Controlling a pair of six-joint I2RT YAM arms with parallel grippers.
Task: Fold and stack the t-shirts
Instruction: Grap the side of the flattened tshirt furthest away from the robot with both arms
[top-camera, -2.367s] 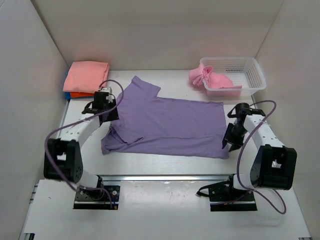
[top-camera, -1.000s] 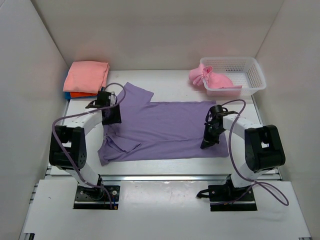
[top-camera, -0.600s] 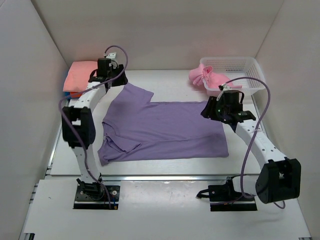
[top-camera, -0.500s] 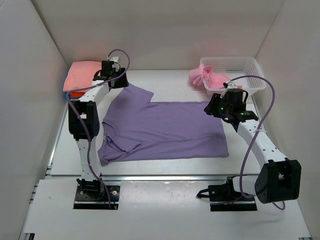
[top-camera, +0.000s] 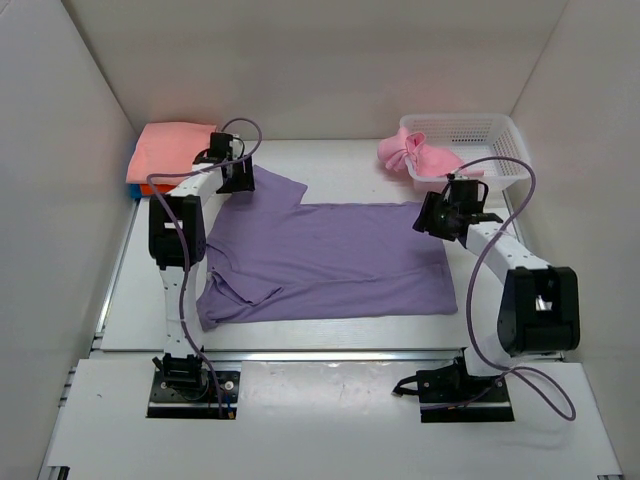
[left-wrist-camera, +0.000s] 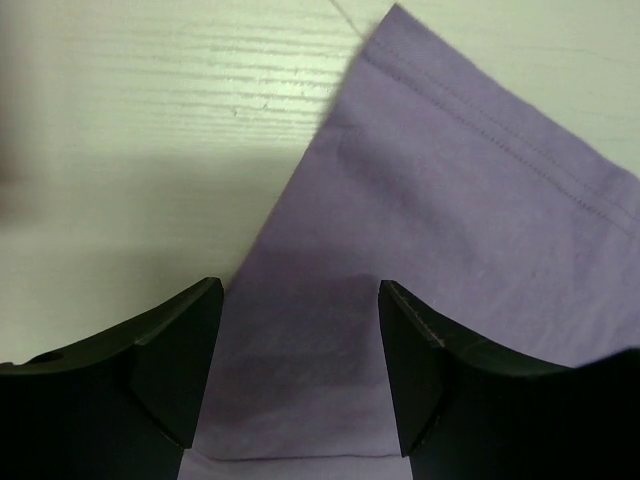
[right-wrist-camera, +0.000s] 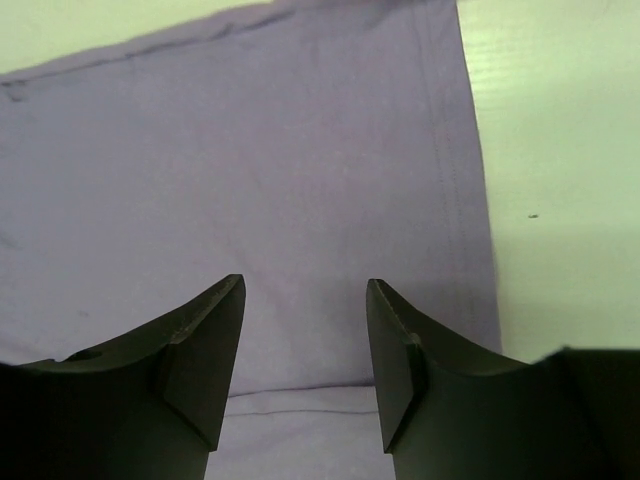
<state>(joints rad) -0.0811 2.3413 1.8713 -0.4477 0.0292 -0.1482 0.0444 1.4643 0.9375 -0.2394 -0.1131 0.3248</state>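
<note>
While the white wooden table (top-camera: 340, 165) carries everything, the lavender-purple cloth t-shirt (top-camera: 330, 260) takes up most of its middle, spread flat with its hem toward the right and one sleeve reaching toward the far left. At the far right corner stands a white plastic mesh basket (top-camera: 500, 140), and a crumpled light pink t-shirt (top-camera: 420, 155) hangs over its near left rim. At the far left corner lies a folded salmon-pink t-shirt (top-camera: 170, 150) on top of a folded orange one (top-camera: 145, 187), of which only an edge shows. The left gripper (top-camera: 238, 180) sits low over the lavender shirt's far sleeve; its wrist view shows the fingers spread wide (left-wrist-camera: 298, 305) with the purple sleeve (left-wrist-camera: 450, 230) between them, nothing clamped. The right gripper (top-camera: 430, 215) hangs over the shirt's far right corner, likewise parted (right-wrist-camera: 305, 295) above the stitched hem (right-wrist-camera: 445, 150), holding nothing.
</note>
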